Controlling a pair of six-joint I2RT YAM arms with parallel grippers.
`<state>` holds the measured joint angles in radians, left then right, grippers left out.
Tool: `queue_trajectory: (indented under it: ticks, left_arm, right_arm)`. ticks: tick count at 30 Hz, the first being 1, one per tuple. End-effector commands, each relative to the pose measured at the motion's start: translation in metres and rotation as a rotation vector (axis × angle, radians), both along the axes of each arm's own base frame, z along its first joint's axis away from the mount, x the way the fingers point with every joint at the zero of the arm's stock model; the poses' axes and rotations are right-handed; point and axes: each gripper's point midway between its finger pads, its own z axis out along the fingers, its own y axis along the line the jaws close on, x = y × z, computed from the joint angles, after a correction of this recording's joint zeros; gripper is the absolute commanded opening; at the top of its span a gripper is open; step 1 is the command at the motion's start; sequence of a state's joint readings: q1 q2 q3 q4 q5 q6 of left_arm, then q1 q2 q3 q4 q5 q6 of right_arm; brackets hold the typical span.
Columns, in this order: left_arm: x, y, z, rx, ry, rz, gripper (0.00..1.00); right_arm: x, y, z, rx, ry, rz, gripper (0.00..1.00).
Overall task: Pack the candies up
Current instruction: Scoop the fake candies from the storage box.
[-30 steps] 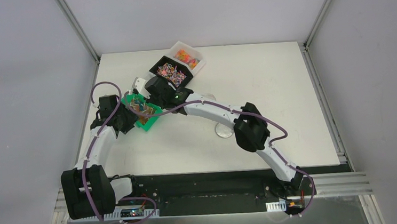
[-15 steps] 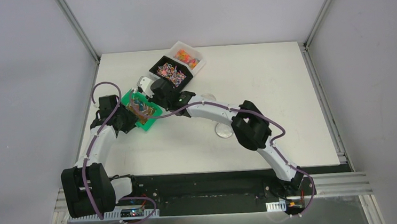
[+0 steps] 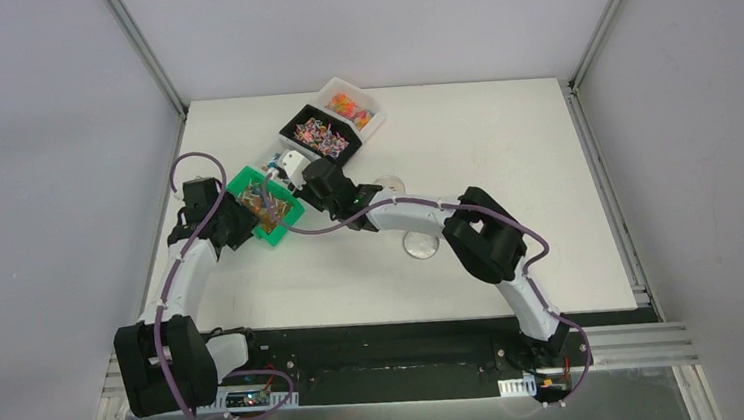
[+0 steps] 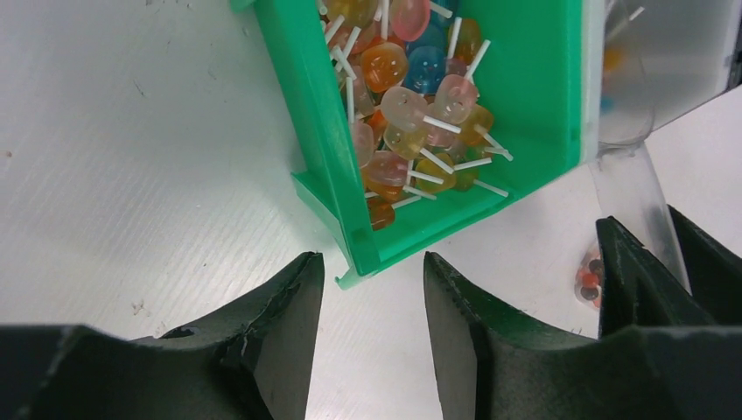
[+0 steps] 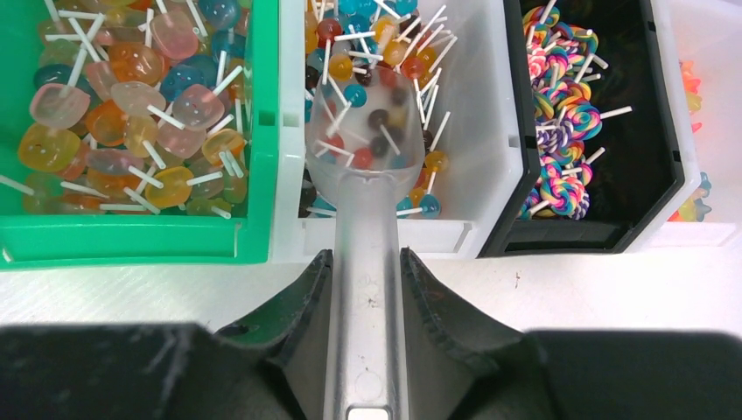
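Here the left gripper (image 4: 369, 267) has its fingers apart, and the near corner of the green bin (image 4: 319, 157) pokes into the gap at 12 o'clock without visibly touching either finger. The bin runs off toward 1 o'clock and holds flat candies (image 4: 398, 101) on white sticks, in pink, orange, yellow and blue. Just beside its right wall stands a white bin (image 5: 385, 236) of small round candies (image 5: 337, 66), also on sticks. The right gripper (image 5: 365, 262) is clamped on the handle of a clear scoop (image 5: 363, 201). The scoop's bowl lies at 12 o'clock from the fingers, over the near half of that white bin. Several round candies, brown, red, orange and blue, show through the bowl from below, and more lie around and beyond it. At 2 o'clock a black bin (image 5: 569, 234) holds swirled candies (image 5: 560, 179), with a second white bin (image 5: 713, 175) just beside its right wall.
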<state>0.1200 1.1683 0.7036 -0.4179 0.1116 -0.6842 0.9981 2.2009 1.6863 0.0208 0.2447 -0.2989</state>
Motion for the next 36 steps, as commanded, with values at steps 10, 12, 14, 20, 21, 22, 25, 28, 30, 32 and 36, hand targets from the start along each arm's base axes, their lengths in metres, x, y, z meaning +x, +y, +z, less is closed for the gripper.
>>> queue_trajectory:
  ticks: [10,12,14,20,21,22,25,28,30,32,36]
  left_arm:
    - [0.0,-0.008,0.068,0.061,-0.264,-0.14,0.75]
    - [-0.004,-0.011,0.075,0.072,-0.291,-0.168,0.79]
    - [-0.008,-0.013,0.077,0.077,-0.303,-0.184,0.82]
    - [-0.011,-0.019,0.082,0.063,-0.322,-0.221,0.86]
    - [-0.011,-0.02,0.082,0.061,-0.323,-0.227,0.87]
    - [-0.011,-0.021,0.081,0.06,-0.323,-0.231,0.87]
    - [-0.012,-0.022,0.083,0.06,-0.333,-0.241,0.88]
    - [-0.013,-0.023,0.084,0.062,-0.337,-0.246,0.88]
    - [-0.013,-0.023,0.085,0.063,-0.34,-0.25,0.88]
    - [-0.013,-0.024,0.085,0.064,-0.343,-0.252,0.88]
    - [-0.013,-0.024,0.086,0.064,-0.345,-0.254,0.88]
  right_arm:
    - [-0.005,-0.008,0.055,0.246,-0.109,0.002,0.0]
    - [-0.006,-0.011,0.061,0.271,-0.12,0.003,0.0]
    - [-0.009,-0.015,0.07,0.295,-0.132,0.007,0.0]
    - [-0.008,-0.029,0.088,0.34,-0.145,0.006,0.0]
    - [-0.007,-0.031,0.09,0.342,-0.147,0.006,0.0]
    - [-0.008,-0.033,0.093,0.35,-0.149,0.007,0.0]
    - [-0.01,-0.037,0.099,0.371,-0.154,0.009,0.0]
    - [-0.013,-0.043,0.105,0.405,-0.162,0.002,0.0]
    - [-0.015,-0.048,0.11,0.425,-0.169,-0.001,0.0]
    - [-0.019,-0.054,0.111,0.439,-0.173,-0.003,0.0]
    - [-0.028,-0.068,0.123,0.477,-0.199,-0.003,0.0]
